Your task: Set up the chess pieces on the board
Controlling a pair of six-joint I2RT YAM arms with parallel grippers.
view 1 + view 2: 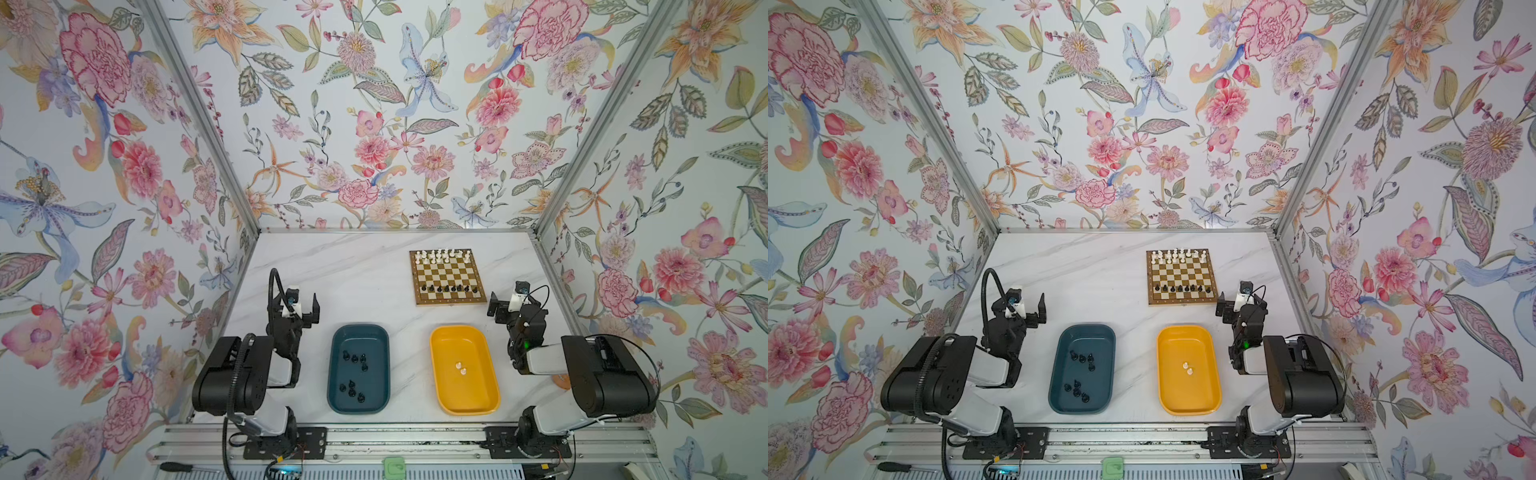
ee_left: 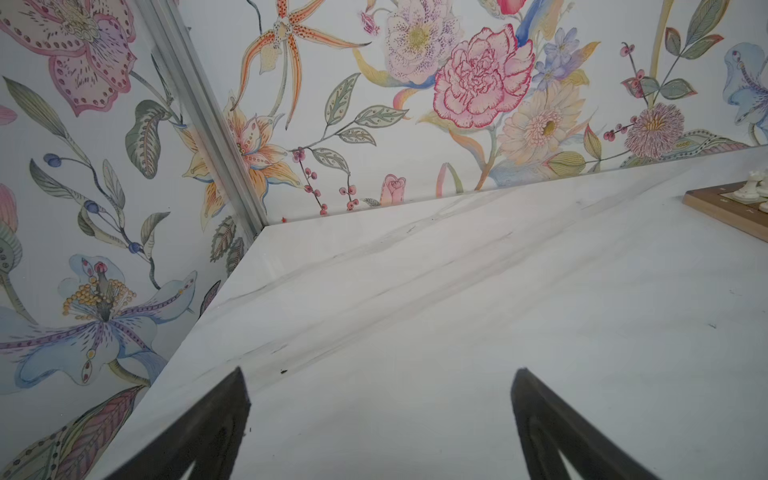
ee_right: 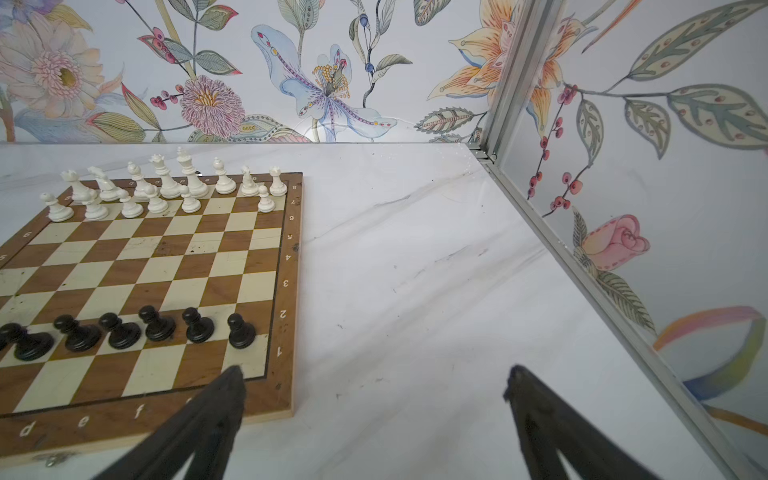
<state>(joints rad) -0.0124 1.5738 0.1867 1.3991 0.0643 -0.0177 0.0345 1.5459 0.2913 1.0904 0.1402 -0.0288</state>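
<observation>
The board (image 1: 448,277) (image 1: 1181,277) lies at the back right of the marble table. Several white chess pieces (image 1: 442,255) (image 3: 166,187) fill its two far rows. Several black pawns (image 1: 446,288) (image 3: 137,328) stand in one near row. More black pieces (image 1: 353,357) lie in the teal tray (image 1: 376,345). A few white pieces (image 1: 460,368) lie in the yellow tray (image 1: 478,395). My left gripper (image 1: 302,309) (image 2: 381,372) hangs open and empty left of the teal tray. By the board's near right corner, my right gripper (image 1: 505,305) (image 3: 375,369) is open and empty too.
Floral walls with aluminium corner posts (image 1: 540,232) close the table on three sides. The board's far left corner (image 2: 731,208) shows in the left wrist view. Along the front rail lie a screwdriver (image 1: 178,467) and a green object (image 1: 394,467).
</observation>
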